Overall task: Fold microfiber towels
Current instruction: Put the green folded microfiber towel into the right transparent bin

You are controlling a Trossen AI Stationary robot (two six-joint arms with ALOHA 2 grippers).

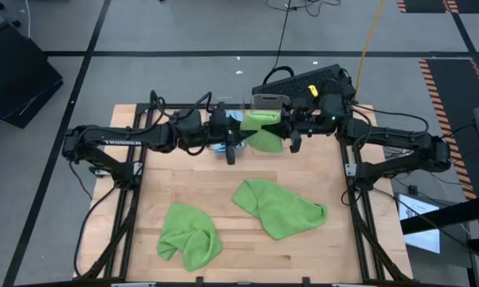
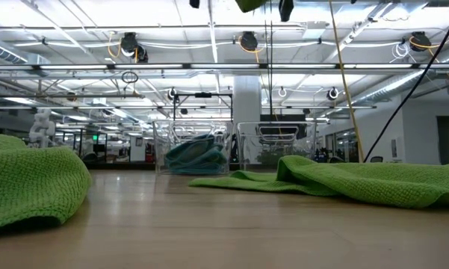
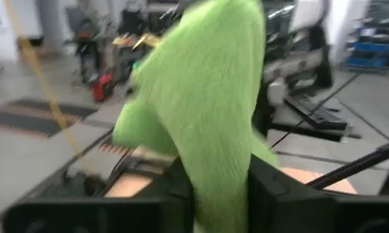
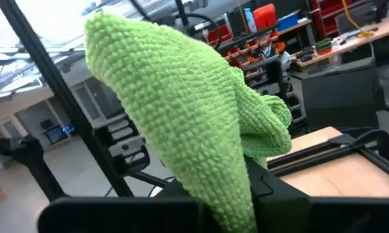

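Bright overhead light, blurred left-wrist view

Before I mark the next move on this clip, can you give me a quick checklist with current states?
1. Lime green microfiber towel lifted off the wooden table: ok.
2. Right gripper jaws shut on it: ok.
3. Left gripper has it between its jaws: ok; grip firmness: cannot tell.
4. Towel spread flat between the grippers: not ok, it hangs bunched.
5. Two other green towels folded: not ok, both crumpled.

Bare tabletop between the arms and two crumpled green towels; clear bins block the far edge.
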